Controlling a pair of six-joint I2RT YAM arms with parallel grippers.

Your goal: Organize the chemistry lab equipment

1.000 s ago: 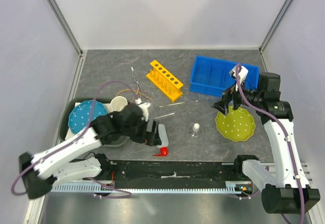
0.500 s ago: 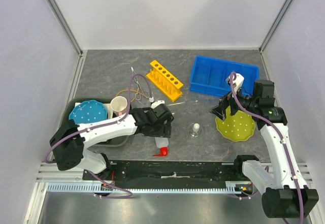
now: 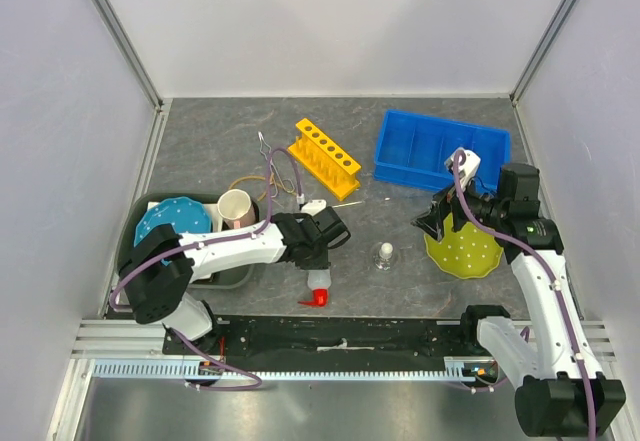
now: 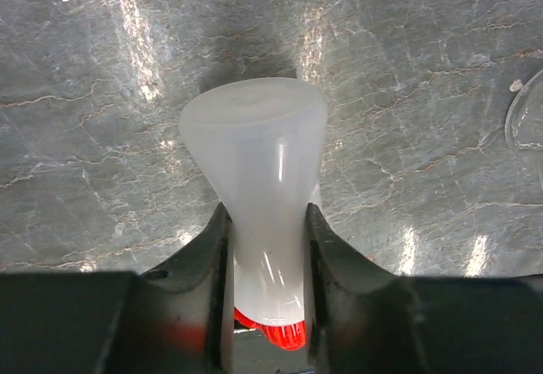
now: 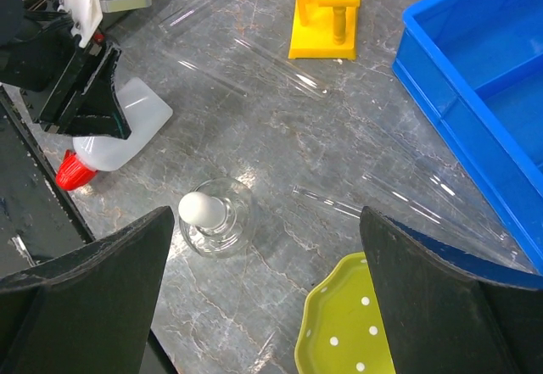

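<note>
The white squeeze bottle with a red nozzle lies on the table, and my left gripper is shut on it. In the left wrist view both fingers press the bottle at its narrow end, with my left gripper just above the red cap. The small glass flask stands to the right, apart from both arms. My right gripper hangs open above the table between the flask and the green plate. The yellow rack, metal tongs, tan rubber loop and thin clear rods lie further back.
A blue divided bin sits at the back right. A green dotted plate lies under the right arm. At the left, a grey tray holds a blue dotted plate and a cream mug.
My left gripper swung right over the squeeze bottle and closed on it. The right arm sank slightly and stayed open.
</note>
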